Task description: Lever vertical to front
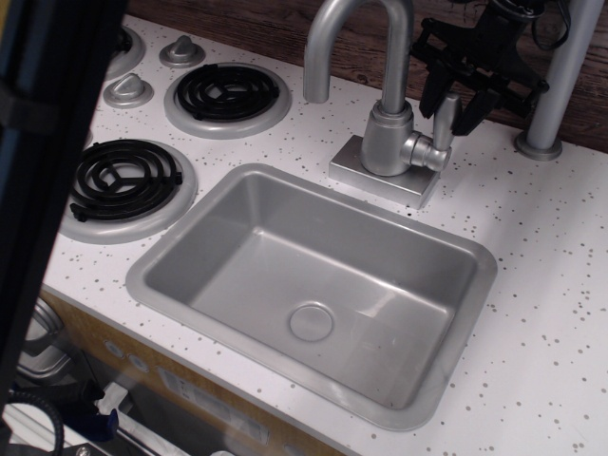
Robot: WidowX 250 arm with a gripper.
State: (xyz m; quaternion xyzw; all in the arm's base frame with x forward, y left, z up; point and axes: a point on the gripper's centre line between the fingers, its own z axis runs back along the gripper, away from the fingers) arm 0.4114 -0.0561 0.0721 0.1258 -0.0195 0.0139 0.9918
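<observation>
Black gripper (446,106) sits in the upper right of the frame, coming down from the top edge where the wrist and some cabling get cut off. Two dark fingers (428,93) point downward and slightly toward the lower left, spread apart with a gap between them. The jaws straddle the upright lever (444,119), one finger on each side of its top; actual contact can't be made out. Body of the gripper is angular, black, tilted. A dark blurred part of the rig fills the left edge of the frame.
</observation>
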